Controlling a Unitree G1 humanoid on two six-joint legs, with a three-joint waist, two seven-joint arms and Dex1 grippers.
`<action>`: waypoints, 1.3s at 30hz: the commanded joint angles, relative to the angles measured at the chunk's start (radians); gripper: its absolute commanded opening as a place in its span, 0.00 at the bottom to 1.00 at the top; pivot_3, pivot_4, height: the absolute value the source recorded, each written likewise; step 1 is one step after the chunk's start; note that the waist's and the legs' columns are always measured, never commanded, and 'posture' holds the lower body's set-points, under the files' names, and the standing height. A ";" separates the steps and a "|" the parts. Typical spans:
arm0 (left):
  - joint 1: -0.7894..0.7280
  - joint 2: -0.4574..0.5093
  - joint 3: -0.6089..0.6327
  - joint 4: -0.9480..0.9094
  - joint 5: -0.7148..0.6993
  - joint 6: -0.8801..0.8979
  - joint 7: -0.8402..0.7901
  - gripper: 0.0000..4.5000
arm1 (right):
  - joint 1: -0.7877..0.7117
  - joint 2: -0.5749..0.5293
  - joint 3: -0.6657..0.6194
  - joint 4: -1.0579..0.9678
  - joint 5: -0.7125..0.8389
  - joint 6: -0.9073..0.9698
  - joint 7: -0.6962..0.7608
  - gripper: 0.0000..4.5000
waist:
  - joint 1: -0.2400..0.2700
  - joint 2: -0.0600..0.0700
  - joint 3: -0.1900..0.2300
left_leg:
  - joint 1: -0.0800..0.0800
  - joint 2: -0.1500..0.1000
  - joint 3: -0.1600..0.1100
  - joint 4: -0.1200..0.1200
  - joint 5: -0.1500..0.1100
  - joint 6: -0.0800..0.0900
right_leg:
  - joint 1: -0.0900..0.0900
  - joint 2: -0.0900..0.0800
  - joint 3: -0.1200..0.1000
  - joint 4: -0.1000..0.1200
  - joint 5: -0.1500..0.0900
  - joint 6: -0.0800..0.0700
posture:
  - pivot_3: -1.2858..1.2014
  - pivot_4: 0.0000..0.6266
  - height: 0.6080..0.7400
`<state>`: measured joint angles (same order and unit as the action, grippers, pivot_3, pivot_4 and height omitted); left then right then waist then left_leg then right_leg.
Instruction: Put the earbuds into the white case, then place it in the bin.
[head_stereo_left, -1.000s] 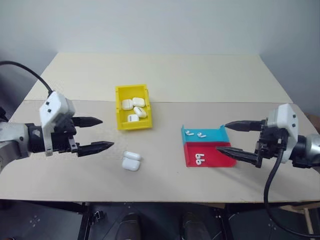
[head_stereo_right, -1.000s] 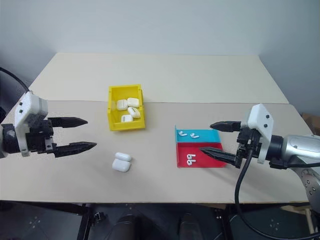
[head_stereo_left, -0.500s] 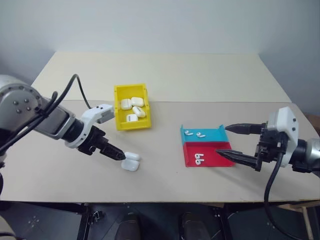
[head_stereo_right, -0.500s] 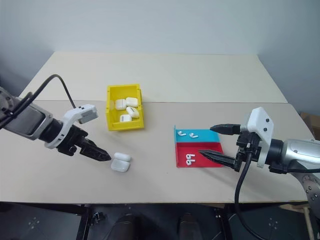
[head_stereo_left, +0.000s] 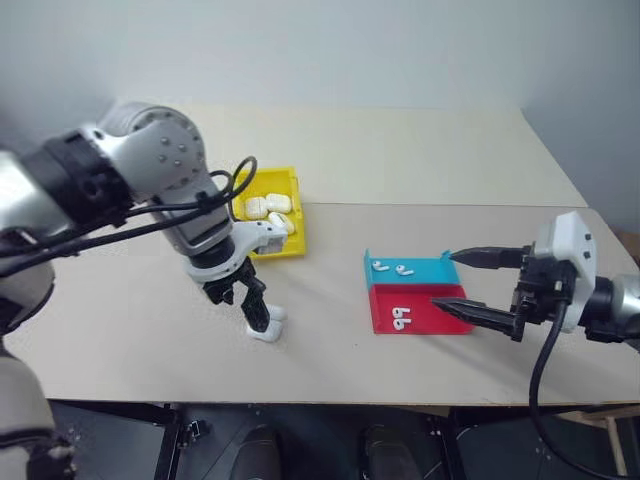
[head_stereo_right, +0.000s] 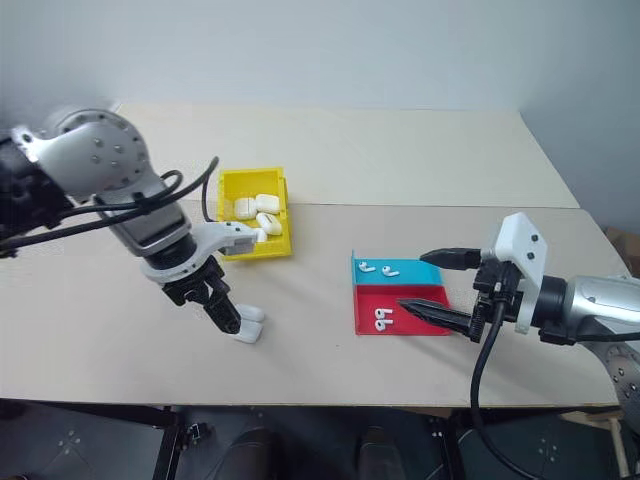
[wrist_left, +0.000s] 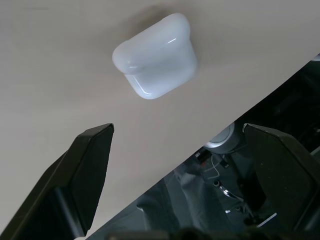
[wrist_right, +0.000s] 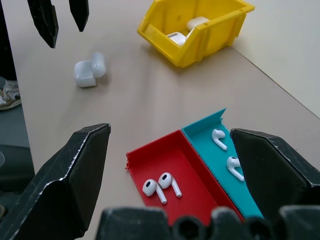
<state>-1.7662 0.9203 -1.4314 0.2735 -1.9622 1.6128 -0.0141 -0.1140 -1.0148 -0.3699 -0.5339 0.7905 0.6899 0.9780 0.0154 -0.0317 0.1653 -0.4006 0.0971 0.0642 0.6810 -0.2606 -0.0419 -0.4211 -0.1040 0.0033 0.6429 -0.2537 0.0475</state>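
From the head camera, the left gripper (head_stereo_left: 250, 300) points straight down over the white case (head_stereo_left: 266, 323), which lies on the beige table (head_stereo_left: 330, 360) near the front edge. The black fingers stand spread and hold nothing; whether a tip touches the case is hard to tell from here. Behind the case sits the yellow bin (head_stereo_left: 250, 215), with several other white cases (head_stereo_left: 268, 205) inside. To the right lies a blue-and-red tray (head_stereo_left: 440, 305): two earbuds (head_stereo_left: 390, 268) in the blue half, two more earbuds (head_stereo_left: 398, 320) in the red half. The right gripper (head_stereo_left: 480, 285) hovers at the tray's right end, its fingers wide apart and empty.

In the left wrist view, the white case (wrist_left: 155, 55) rests on the table with its lid apparently flipped open, beyond the two spread fingers (wrist_left: 85, 175), apart from both.

In the right wrist view, the open fingers (wrist_right: 65, 185) frame the tray (wrist_right: 145, 155), with both pairs of earbuds visible. Farther off lie the case (wrist_right: 89, 70), the left gripper (wrist_right: 62, 17) above it, and the bin (wrist_right: 200, 42).
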 joint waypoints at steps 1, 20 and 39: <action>-0.052 -0.036 -0.060 0.046 -0.010 0.002 -0.049 1.00 | -0.030 -0.025 -0.024 0.012 0.021 0.012 0.014 0.99 | -0.001 0.000 0.000 | 0.000 0.000 0.000 0.000 0.000 0.000 | 0.000 0.000 0.000 0.000 0.000 0.000 | 0.52 0.24 1.00; 0.192 -0.142 0.179 0.193 -0.010 0.002 0.271 1.00 | -0.034 -0.050 -0.059 0.020 0.040 0.038 0.034 0.99 | -0.001 0.000 0.000 | 0.000 -0.004 -0.005 0.000 0.000 0.000 | 0.000 -0.001 0.002 -0.001 0.000 0.001 | 0.52 0.24 1.00; 0.349 -0.174 0.390 0.185 -0.010 0.002 0.504 1.00 | -0.043 -0.055 -0.061 0.036 0.056 0.036 0.060 0.99 | -0.003 0.000 0.000 | 0.001 -0.012 -0.011 0.000 0.000 0.000 | 0.001 -0.004 0.006 -0.001 0.001 0.004 | 0.52 0.24 1.00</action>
<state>-1.4142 0.7313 -1.0746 0.4745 -1.9652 1.6129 0.4736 -0.1458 -1.0528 -0.3872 -0.4942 0.8303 0.7284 1.0289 0.0121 -0.0320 0.1655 -0.3993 0.0848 0.0532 0.6806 -0.2604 -0.0421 -0.4206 -0.1078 0.0097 0.6421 -0.2526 0.0515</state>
